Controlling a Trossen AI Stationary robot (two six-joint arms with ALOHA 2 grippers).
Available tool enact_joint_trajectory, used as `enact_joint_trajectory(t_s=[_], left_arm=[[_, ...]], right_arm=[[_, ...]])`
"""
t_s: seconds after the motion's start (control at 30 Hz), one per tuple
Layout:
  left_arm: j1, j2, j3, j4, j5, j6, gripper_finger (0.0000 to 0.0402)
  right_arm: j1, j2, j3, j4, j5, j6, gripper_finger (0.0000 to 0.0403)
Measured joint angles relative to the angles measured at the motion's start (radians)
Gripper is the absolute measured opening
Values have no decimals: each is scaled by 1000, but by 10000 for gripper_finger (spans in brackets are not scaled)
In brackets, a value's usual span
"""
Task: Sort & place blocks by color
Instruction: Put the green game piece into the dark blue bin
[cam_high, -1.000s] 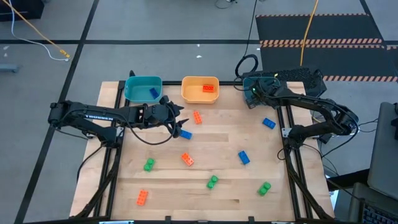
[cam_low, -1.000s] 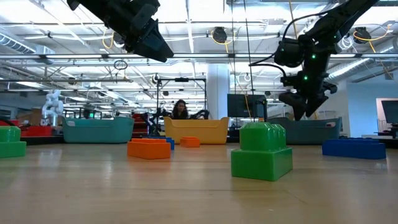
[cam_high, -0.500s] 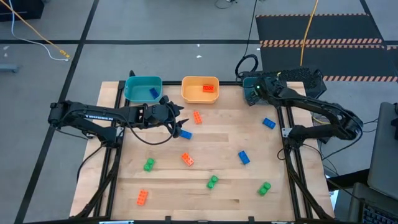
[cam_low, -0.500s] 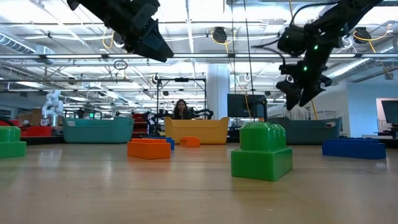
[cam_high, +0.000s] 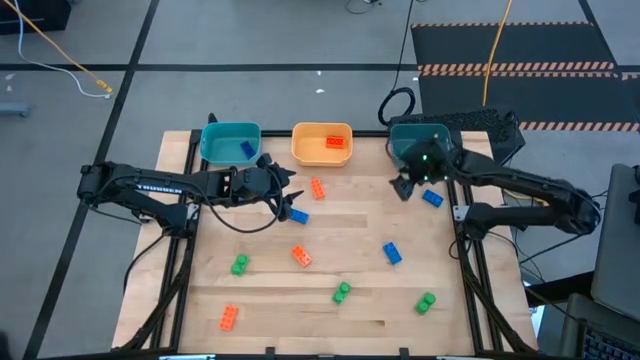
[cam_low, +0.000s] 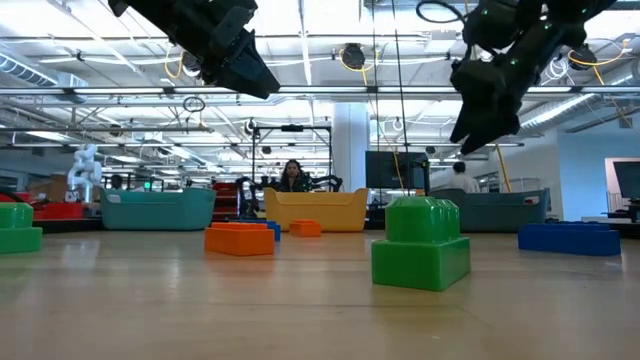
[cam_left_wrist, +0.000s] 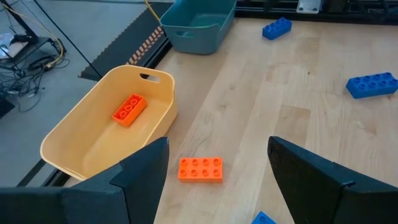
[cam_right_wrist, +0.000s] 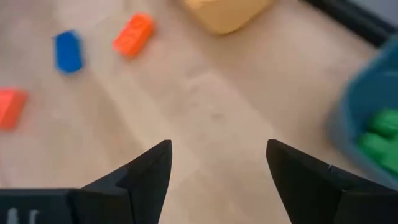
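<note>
Since a second ago, my right gripper (cam_high: 403, 187) has swung off the rear teal tray (cam_high: 415, 135) toward mid-table, fingers spread, empty. Nearest target: blue block (cam_high: 432, 198), just beside it, long axis diagonal, open board all round. My left gripper (cam_high: 290, 200) hangs spread and empty over another blue block (cam_high: 298, 215).

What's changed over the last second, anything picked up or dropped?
The right pincer swung from over the far-right teal tray out over the table, open and empty, near a blue block. Nothing was picked up or dropped. The left pincer and all the blocks stayed put.
</note>
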Motion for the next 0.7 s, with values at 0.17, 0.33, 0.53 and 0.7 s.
enact_joint_trajectory(t_s=[0.17,0.33,0.53,0.7], left_arm=[[4,0,0,3,0,-5,273],[3,0,0,5,0,-8,273],[3,0,0,5,0,-8,273],[5,0,0,7,0,-6,273]], right_arm=[[163,12,0,-45,-11,-24,254],[352,14,0,-66,-145,-118,254],[592,21,0,-13,-234,-133,254],[760,60,0,-11,-233,-47,254]])
